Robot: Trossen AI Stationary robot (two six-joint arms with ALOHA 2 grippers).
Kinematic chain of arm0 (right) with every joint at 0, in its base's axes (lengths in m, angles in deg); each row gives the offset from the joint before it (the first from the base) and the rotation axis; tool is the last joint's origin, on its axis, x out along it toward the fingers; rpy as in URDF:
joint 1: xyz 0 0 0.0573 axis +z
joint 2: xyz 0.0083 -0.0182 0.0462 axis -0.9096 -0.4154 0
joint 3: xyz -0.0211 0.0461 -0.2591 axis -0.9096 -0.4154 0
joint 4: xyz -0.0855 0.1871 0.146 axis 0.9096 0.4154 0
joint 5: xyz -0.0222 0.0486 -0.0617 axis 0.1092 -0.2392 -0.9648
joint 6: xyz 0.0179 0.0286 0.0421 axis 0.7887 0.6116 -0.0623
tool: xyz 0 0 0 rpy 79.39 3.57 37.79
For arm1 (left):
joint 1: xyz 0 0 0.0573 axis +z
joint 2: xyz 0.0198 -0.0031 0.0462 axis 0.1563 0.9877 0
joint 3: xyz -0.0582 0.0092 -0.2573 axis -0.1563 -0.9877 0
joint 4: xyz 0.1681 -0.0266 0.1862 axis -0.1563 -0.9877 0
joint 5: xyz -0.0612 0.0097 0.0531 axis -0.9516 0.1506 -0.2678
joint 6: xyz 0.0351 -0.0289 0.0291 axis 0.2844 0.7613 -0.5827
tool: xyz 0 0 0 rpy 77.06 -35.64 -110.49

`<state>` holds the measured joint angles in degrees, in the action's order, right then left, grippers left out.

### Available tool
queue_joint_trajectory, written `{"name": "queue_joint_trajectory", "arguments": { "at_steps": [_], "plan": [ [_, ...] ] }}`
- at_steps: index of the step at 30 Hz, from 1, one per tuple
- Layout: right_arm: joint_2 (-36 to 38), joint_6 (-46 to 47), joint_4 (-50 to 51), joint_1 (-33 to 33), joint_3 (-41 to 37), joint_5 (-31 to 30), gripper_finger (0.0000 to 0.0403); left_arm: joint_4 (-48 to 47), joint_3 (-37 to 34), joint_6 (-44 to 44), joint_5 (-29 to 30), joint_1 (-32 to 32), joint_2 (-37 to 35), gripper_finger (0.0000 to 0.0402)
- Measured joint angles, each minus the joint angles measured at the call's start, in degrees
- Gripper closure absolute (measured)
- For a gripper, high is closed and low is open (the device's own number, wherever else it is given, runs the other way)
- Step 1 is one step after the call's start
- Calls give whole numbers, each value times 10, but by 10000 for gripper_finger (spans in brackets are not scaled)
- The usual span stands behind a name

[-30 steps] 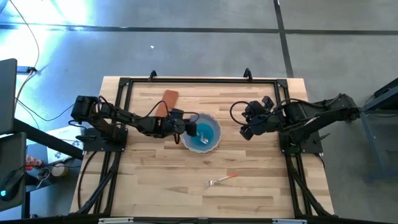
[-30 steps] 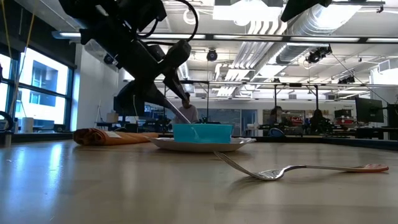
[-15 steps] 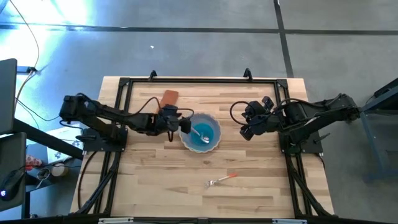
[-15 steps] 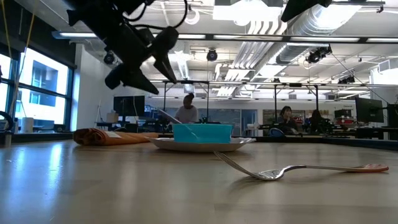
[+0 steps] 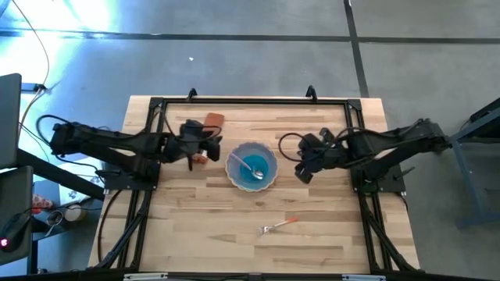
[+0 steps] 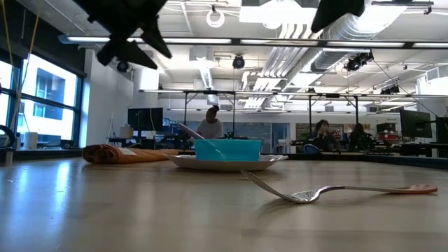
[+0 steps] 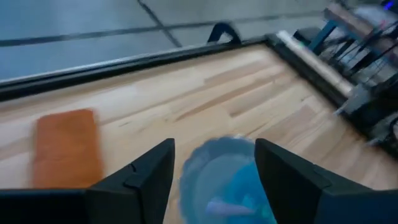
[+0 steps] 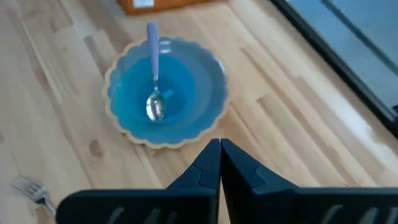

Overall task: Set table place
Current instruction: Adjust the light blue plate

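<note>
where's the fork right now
In the high view, the silver fork with the orange handle lies flat on the light-wood table, alone toward the near edge, on the side of the scalloped blue bowl away from the orange napkin.

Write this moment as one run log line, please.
left tool: open, over napkin | right tool: shut, beside bowl | spoon: in bowl | fork: on table

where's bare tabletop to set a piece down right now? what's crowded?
Free: the table near strip left of the fork, and the far strip between the orange napkin and the right rail. Crowded: the middle band, where the left gripper, open, and the right gripper, shut, flank the blue bowl holding a spoon.
</note>
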<state>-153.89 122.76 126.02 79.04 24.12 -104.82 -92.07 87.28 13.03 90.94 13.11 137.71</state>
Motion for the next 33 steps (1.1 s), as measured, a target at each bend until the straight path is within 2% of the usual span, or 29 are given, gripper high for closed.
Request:
{"name": "queue_joint_trajectory", "arguments": {
  "at_steps": [4, 11, 16, 22, 27, 33],
  "plan": [
    [-49, -35, -29, -33, 0, 62, 402, -49, 0, 0, 0, 0, -42, 197],
    [-185, -101, -107, -75, 0, 246, 403, -95, 0, -19, 0, 0, -85, 196],
    [-279, -141, -159, -79, 0, 350, 403, -141, 0, -20, -2, 0, -97, 195],
    [-334, -163, -231, -83, 0, 368, 403, -164, 0, -20, -2, 0, -99, 197],
    [-340, -165, -268, -97, 0, 363, 403, -177, 0, -20, -2, 0, -99, 195],
    [-340, -164, -269, -118, 0, 359, 403, -176, 0, -30, -2, 0, -99, 197]
  ]
}}
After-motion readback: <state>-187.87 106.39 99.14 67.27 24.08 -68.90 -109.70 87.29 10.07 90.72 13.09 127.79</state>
